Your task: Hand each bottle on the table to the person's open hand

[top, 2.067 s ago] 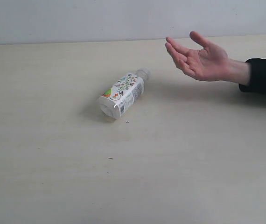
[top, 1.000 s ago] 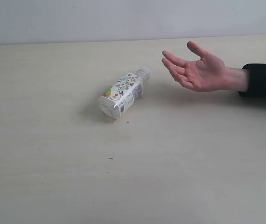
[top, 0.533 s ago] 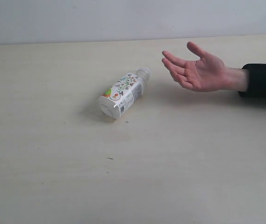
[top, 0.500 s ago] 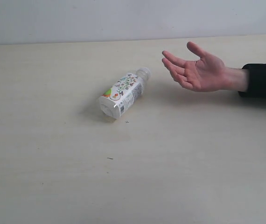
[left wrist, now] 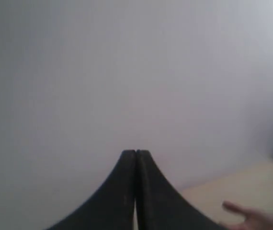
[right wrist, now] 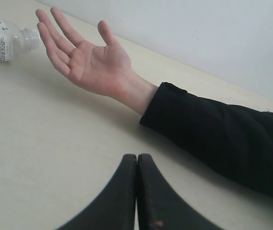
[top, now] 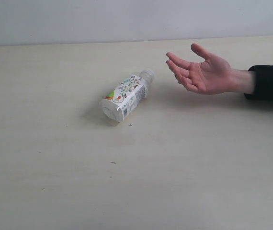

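One bottle (top: 126,96) with a white label and colourful print lies on its side on the cream table (top: 79,182), its cap toward the person's open hand (top: 201,72). That hand hovers palm up at the right, black cuff on the wrist. The right wrist view also catches the bottle (right wrist: 2,40) and the hand (right wrist: 86,57). My right gripper (right wrist: 137,156) is shut and empty, well above the table near the sleeve. My left gripper (left wrist: 135,152) is shut, facing a pale wall, with the hand's fingertips (left wrist: 237,211) at the frame's corner. Neither gripper appears in the exterior view. The other bottles are out of view.
The person's black sleeve (right wrist: 218,139) lies across the table just beyond my right gripper. A pale wall (top: 127,19) backs the table's far edge. A few tiny dark specks (top: 112,162) dot the table surface.
The hand has dropped slightly and shifted a little left, toward the bottle, then held still. The bottle has not moved.
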Robot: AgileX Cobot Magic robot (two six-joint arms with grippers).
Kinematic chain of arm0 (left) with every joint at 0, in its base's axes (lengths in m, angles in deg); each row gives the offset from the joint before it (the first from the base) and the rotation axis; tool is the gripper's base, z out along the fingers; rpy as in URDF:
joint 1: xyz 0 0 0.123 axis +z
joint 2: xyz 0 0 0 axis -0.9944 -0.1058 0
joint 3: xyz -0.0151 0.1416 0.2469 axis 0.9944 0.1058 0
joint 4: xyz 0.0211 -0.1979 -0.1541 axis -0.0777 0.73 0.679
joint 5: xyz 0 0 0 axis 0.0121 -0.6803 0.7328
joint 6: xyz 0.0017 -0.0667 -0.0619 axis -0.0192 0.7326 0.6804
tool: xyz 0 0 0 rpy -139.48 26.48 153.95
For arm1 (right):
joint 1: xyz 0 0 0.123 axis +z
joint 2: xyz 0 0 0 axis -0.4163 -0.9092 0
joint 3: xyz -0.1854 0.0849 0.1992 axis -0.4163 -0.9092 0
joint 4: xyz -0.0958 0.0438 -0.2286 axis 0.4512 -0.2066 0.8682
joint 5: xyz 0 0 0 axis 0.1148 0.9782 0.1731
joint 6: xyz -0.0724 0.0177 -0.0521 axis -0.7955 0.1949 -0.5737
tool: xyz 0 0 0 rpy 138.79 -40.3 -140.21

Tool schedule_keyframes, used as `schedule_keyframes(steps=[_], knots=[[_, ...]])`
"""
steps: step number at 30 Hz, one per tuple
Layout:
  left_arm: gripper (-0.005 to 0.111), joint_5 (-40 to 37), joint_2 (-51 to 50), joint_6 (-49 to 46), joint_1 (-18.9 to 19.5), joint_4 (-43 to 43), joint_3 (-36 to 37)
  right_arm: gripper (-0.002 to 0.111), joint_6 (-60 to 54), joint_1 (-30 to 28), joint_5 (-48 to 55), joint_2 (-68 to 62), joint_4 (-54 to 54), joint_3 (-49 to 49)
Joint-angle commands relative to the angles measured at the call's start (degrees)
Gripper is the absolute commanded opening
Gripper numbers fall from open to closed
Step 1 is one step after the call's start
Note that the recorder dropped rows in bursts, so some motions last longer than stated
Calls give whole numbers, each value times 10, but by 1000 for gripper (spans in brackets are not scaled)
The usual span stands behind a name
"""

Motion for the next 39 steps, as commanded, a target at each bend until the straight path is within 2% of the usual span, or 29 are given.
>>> schedule_keyframes(steps=[1, 2, 5, 8, 12, 15, 17, 20, 22, 24, 26, 32, 33, 34, 35, 36, 37, 38, 39], knots=[[0, -39, -80, 165, -3, -382, -94, 0, 0, -2, -4, 2, 0, -1], [0, -40, -93, 194, -3, -433, -104, 0, 0, -2, -4, 2, 0, -1], [0, -102, -116, 161, -3, -433, -111, 0, 0, -2, -4, 2, 0, -1], [0, -181, -133, 85, -4, -433, -111, 0, 0, -2, -4, 2, 0, -1], [0, -350, -164, -48, -4, -433, -108, 0, 0, -2, -4, 2, 0, -1], [0, -458, -192, -107, -4, -433, -113, 0, 0, -2, -4, 2, 0, -1], [0, -519, -209, -121, -17, -430, -122, 0, 0, -2, -4, 2, 0, -1], [0, -612, -242, -206, -46, -354, -141, 0, 0, -2, -4, 2, 0, -1], [0, -666, -274, -309, -69, -277, -159, 0, 0, -2, -4, 2, 0, -1], [0, -714, -308, -400, -96, -158, -191, 0, 0, -2, -4, 2, 0, -1], [0, -746, -340, -450, -117, -37, -228, 0, 0, -2, -4, 2, 0, -1], [0, -768, -423, -606, -150, 433, -359, 0, 0, -2, -4, 2, 0, -1], [0, -765, -449, -645, -165, 557, -392, 0, 0, -2, -4, 2, 0, -1], [0, -765, -458, -659, -171, 593, -403, 0, 0, -2, -4, 2, 0, -1], [0, -764, -478, -684, -195, 657, -426, 0, 0, -2, -4, 2, 0, -1], [1, -763, -486, -693, -209, 674, -434, 0, 0, -2, -4, 2, 0, -1], [7, -759, -506, -708, -240, 693, -449, 0, 0, -2, -4, 2, 0, -1], [12, -756, -512, -709, -249, 694, -454, 0, 0, -2, -4, 2, 0, -1], [27, -737, -527, -709, -275, 694, -462, 0, 0, -2, -4, 2, 0, -1]])
